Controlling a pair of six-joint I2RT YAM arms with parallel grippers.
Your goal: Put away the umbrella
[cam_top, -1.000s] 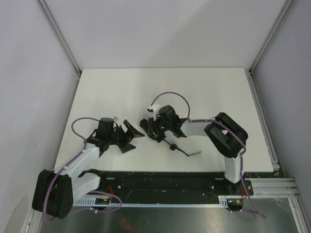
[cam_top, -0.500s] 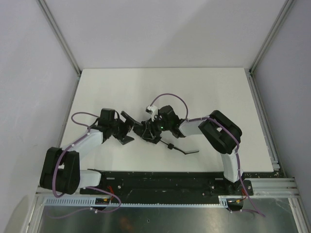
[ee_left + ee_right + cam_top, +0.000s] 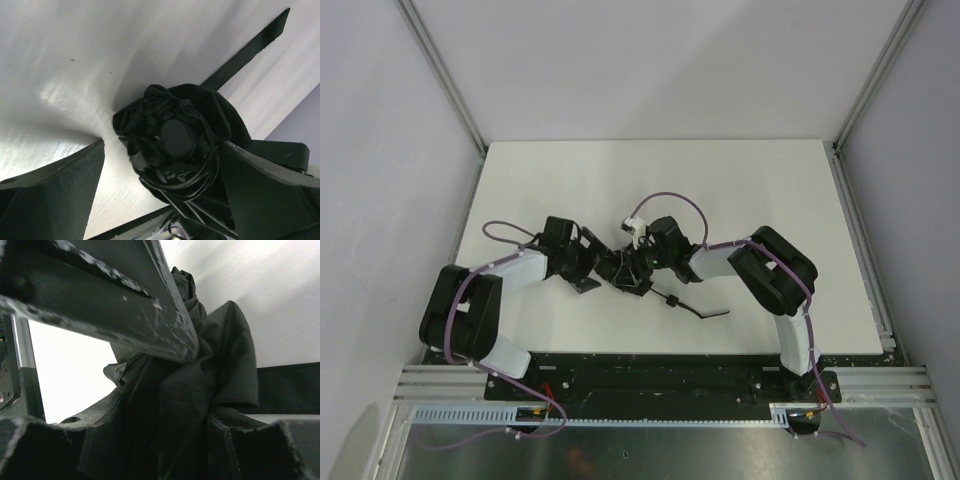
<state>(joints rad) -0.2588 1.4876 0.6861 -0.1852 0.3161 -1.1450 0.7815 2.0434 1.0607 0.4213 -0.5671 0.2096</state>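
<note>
One umbrella (image 3: 172, 137) within the left gripper (image 3: 162, 146)

A robot lab cell: white table (image 3: 740, 190), aluminium frame (image 3: 441, 75), plain grey walls (image 3: 650, 60).

Bright even top view; wrist views dim, umbrella (image 3: 210, 370) softly blurred

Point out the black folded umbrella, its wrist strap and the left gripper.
black folded fabric umbrella (image 3: 175, 138), left wrist view, centre cap
black wrist strap (image 3: 714, 314), top view, far end
left gripper (image 3: 594, 262), top view, between fingertips
</note>
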